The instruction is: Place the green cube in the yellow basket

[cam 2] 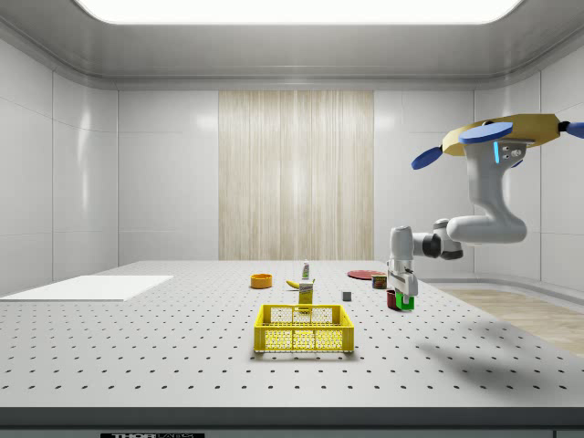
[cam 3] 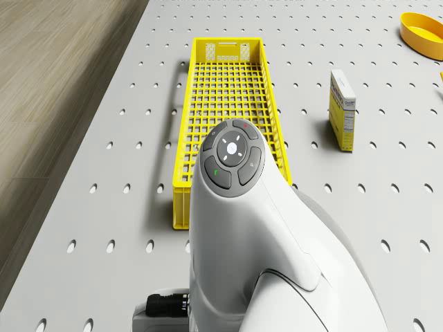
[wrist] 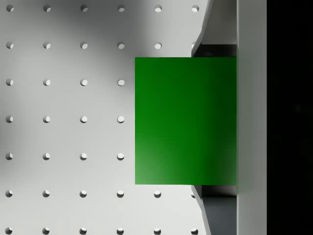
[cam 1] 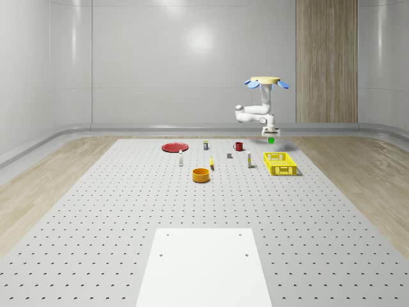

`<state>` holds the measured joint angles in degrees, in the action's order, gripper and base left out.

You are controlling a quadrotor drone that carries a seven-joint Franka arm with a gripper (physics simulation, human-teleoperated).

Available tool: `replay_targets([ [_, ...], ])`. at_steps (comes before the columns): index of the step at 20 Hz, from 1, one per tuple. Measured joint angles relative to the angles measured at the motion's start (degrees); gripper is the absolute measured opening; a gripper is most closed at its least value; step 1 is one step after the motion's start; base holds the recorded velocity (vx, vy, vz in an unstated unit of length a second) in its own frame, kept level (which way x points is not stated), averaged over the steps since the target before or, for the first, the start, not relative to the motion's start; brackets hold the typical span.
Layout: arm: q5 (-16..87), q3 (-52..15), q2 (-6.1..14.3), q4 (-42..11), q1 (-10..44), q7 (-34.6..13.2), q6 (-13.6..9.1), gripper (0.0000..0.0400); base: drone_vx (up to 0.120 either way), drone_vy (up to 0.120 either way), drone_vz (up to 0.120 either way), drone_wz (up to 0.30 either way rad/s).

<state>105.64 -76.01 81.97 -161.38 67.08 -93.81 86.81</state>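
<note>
In the whole-scene view, the things are lying across the perforated counter (cam 1: 128, 211) from that view's left: a red plate (cam 1: 174, 147), a small white bottle (cam 1: 181, 158), an orange bowl (cam 1: 201, 174), a banana (cam 1: 211, 164), a red mug (cam 1: 238, 146), then the yellow basket (cam 1: 280, 163). Several small boxes between them are too small to name.

The drone (cam 1: 265, 82) is hovering in the air beyond the basket, toward the far edge of the counter. Its arm (cam 1: 254, 112) is hanging down from the body, bending sideways at the elbow, then pointing the wrist straight down. The end effector (cam 1: 271, 138) is pinching the green cube (cam 1: 271, 139), holding it clear of the counter and above the basket's rim level.

In the side view, the cube (cam 2: 406, 300) is hanging to the basket's (cam 2: 304, 329) right, apart from it, partly in front of the mug.

In the drone view, the arm's white housing is covering the basket's (cam 3: 228, 90) near end.

In the wrist view, the cube (wrist: 186, 120) is sitting between the two fingers, one above it and one below it in the image.
</note>
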Motion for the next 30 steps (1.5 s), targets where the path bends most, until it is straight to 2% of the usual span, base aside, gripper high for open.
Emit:
replay_targets([
  [2,-0.12,-0.04,0.26,0.01,0.07,-0.06,0.24,0.0251,0.120,0.100,0.000,0.000],
  [30,-1.41,-0.41,3.27,0.17,0.85,-0.69,3.03,0.0251,0.120,0.000,0.000,0.000],
])
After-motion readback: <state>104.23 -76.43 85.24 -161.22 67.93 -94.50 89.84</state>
